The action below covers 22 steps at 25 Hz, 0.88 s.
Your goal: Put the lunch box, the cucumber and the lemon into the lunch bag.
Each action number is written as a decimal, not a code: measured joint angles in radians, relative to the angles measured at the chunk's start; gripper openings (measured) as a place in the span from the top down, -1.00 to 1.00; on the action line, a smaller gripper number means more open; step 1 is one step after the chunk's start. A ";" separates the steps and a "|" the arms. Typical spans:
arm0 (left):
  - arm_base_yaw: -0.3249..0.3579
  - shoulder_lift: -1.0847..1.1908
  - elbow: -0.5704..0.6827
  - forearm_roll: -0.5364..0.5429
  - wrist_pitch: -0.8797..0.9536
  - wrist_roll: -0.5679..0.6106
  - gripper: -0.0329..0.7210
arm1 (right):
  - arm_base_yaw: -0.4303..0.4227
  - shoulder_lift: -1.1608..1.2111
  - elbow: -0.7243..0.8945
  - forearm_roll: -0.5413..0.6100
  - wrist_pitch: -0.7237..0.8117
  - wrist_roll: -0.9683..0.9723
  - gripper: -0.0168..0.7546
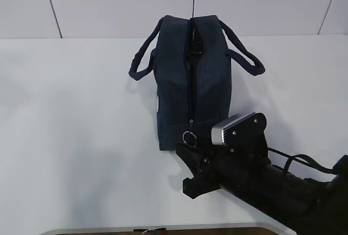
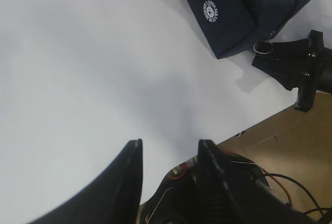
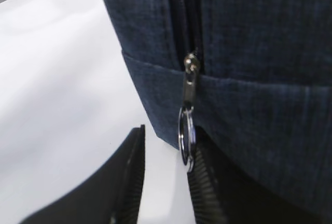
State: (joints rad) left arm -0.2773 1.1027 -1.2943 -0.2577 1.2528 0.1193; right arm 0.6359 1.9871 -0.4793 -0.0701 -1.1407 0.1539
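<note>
A dark navy fabric lunch bag (image 1: 190, 80) stands upright on a white table (image 1: 81, 137), near the middle and toward the far edge, its narrow end facing the near edge. Two padded loop handles (image 1: 142, 55) droop outward, one on each side. An open zipper (image 1: 191, 72) runs along the top and down the near end, finishing at a silver ring pull (image 3: 187, 136). A small round white logo (image 2: 211, 10) marks one side panel.

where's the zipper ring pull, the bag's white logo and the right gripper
zipper ring pull (image 3: 187, 137), right wrist view, on the silver ring
white logo (image 2: 211, 10), left wrist view, middle of the round print
right gripper (image 3: 166, 175), right wrist view, midway between its fingertips
</note>
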 joint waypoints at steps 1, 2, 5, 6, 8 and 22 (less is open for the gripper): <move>0.000 0.000 0.000 0.000 0.000 -0.002 0.24 | 0.000 0.000 0.000 0.001 0.000 0.000 0.35; 0.000 0.000 0.000 0.000 0.000 -0.002 0.24 | 0.000 0.000 0.000 0.001 0.000 0.000 0.35; 0.000 0.000 0.000 0.000 0.000 -0.004 0.24 | 0.000 0.000 0.000 0.006 0.000 0.000 0.40; 0.000 0.000 0.000 0.000 0.000 -0.004 0.24 | 0.000 0.000 0.000 0.009 0.000 0.000 0.44; 0.000 0.000 0.000 0.000 0.000 -0.006 0.24 | 0.000 0.000 0.000 0.009 0.000 0.000 0.54; 0.000 0.000 0.000 0.000 0.000 -0.024 0.24 | 0.000 0.000 0.006 0.011 0.000 0.000 0.94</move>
State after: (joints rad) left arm -0.2773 1.1027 -1.2943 -0.2577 1.2528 0.0951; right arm 0.6359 1.9871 -0.4729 -0.0592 -1.1407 0.1539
